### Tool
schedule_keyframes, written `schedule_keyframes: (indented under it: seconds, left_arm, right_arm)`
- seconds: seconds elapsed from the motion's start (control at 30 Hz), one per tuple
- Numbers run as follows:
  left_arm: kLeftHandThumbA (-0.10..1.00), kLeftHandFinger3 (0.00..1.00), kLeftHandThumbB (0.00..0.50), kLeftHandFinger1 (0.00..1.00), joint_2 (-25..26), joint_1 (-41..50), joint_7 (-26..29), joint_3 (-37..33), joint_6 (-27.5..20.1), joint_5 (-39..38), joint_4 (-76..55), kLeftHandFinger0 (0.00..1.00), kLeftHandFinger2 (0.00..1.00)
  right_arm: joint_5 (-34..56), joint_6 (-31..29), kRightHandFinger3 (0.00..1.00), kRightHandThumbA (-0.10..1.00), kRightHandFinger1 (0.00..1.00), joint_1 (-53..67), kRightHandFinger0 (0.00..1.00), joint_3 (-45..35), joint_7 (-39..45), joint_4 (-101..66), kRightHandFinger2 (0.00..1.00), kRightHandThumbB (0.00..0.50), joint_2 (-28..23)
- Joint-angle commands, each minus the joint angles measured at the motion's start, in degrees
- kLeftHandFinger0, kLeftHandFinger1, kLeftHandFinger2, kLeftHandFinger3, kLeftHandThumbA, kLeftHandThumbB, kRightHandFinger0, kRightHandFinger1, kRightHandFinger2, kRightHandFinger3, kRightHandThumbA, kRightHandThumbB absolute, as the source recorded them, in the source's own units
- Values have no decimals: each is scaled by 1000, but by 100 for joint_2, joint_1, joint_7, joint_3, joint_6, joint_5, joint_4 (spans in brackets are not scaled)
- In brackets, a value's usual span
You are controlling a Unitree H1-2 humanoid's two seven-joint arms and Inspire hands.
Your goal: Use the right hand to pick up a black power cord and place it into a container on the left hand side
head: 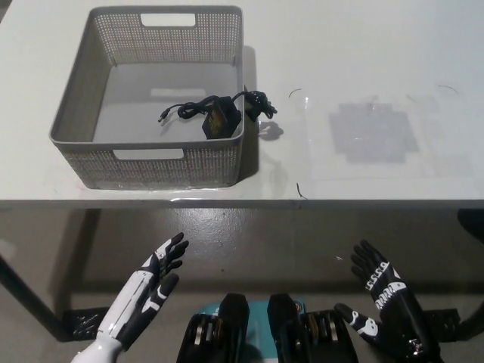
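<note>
Single head view, my own camera, looking steeply down; white flat counter (363, 45) fills upper half, floor below its near edge, fairly close.

I see the black power cord (215, 115) lying in the grey perforated basket (83, 113) (adapter against right wall), one coil draped over the rim.

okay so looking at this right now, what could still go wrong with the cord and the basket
1. The black power cord is only partly inside the grey perforated plastic basket: its adapter block sits against the right wall and a bundle of cable hangs over the rim outside. That weight might drag the rest out.
2. Both robot hands, white left and black right, are open below the white table edge, so nothing steadies the cord.
</note>
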Motion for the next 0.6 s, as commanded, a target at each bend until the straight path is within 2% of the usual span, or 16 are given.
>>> schedule_keyframes:
  seconds: [0.0, 0.13, 0.23, 0.33, 0.43, 0.57]
  left_arm:
    - [931, 1000, 297, 1000, -74, 61, 185, 78, -259, -87, -72, 1000, 1000]
    - [928, 1000, 281, 1000, -83, 139, 282, 197, -301, -45, -97, 1000, 1000]
    - [935, 1000, 268, 1000, -13, 315, 352, 386, -349, -46, -177, 1000, 1000]
    - [938, 1000, 268, 1000, 19, 438, 377, 500, -379, -74, -188, 1000, 1000]
    - [931, 1000, 265, 1000, -18, 477, 337, 551, -155, -80, -316, 1000, 1000]
    - [925, 1000, 259, 1000, -88, 436, 298, 469, -85, -43, -318, 1000, 1000]
  right_arm:
    - [185, -157, 1000, 1000, 1000, -70, 1000, 31, 212, -141, 1000, 326, -61]
    - [141, -30, 1000, 1000, 1000, -315, 1000, 106, 247, -26, 1000, 317, -60]
    - [15, -63, 1000, 1000, 1000, -540, 1000, 263, 292, 207, 1000, 286, 40]
    - [-69, -139, 1000, 998, 1000, -670, 1000, 376, 320, 390, 1000, 286, 79]
    - [-86, -183, 1000, 982, 1000, -719, 1000, 446, 333, 440, 1000, 263, 26]
    - [-17, -187, 1000, 937, 1000, -669, 1000, 410, 350, 383, 1000, 234, -76]
